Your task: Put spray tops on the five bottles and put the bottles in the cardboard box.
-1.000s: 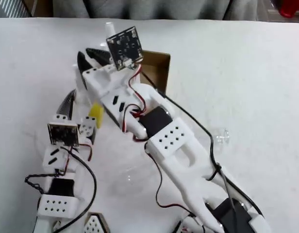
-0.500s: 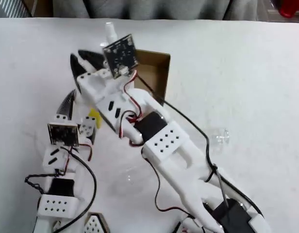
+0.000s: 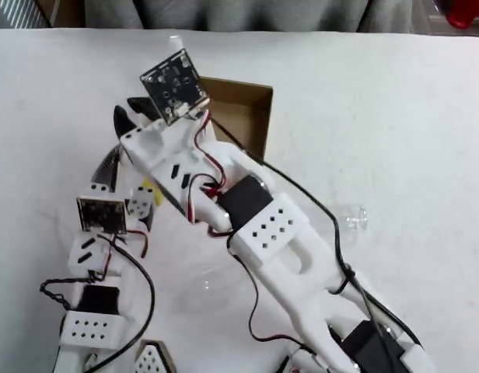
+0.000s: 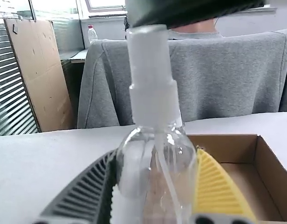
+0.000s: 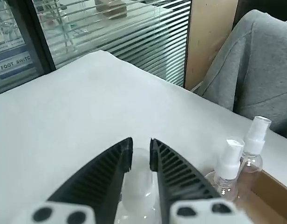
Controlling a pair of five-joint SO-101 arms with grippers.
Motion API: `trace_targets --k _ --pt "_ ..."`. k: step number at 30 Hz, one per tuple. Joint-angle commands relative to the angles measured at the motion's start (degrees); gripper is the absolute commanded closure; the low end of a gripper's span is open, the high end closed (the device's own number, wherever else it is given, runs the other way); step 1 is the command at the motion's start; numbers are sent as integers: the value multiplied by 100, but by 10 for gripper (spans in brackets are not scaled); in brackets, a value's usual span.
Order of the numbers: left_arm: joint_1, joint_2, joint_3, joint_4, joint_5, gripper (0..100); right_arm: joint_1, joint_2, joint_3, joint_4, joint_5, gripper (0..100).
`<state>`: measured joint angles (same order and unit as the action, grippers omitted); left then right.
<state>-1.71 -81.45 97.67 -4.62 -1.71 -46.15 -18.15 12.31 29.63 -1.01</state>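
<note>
1. Since the left gripper (image 4: 156, 196) is clamped on the bottle (image 4: 155, 158), grey pad on one side and yellow pad on the other, we've got that bottle held upright just beside the cardboard box (image 4: 269, 163).
2. The right gripper (image 5: 140, 151) sits right above it. Its black fingers (image 5: 111, 172) are drawn almost together over the head of the spray top (image 4: 152, 88), so we wouldn't call that pinched.
3. The spray top is on the bottle's neck with its tube hanging down inside. We can't tell if the collar is fully seated.
4. Further out, two capped bottles (image 5: 226, 168) stand near the box wall. Two loose clear bottles lie on the table (image 3: 395, 116), one between the arms and one to the right of the right arm.
5. What could go wrong, as we see it:
   - If the right gripper pushes off-centre, the top could cock sideways or jam on the neck.
   - The bottle is smooth and round, so a hard press or twist could spin it or slide it down through the pads.
   - If the top is only half on, it could pop off once the bottle is lifted over the box wall.
   - The big right arm hangs over the box, so a sloppy pull-back could clip the box or those two standing bottles.
</note>
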Motion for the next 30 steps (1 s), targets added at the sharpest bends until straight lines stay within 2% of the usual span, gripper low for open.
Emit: trace_targets --k 1,5,12,20,25,30 --pt "4 -66 -35 -44 -9 976 -40 -233 -264 48 88 954" --pt "4 -66 -35 -44 -9 976 -4 -295 -352 84 114 954" --pt "4 -66 -35 -44 -9 976 593 -963 -352 198 97 954" --pt "127 -66 -35 97 0 976 945 -1402 -281 2290 79 954" --pt "171 -92 -35 211 0 976 1191 -2026 589 3037 -149 984" --pt "154 -92 -44 220 0 976 1226 -2800 2154 2475 -158 983"
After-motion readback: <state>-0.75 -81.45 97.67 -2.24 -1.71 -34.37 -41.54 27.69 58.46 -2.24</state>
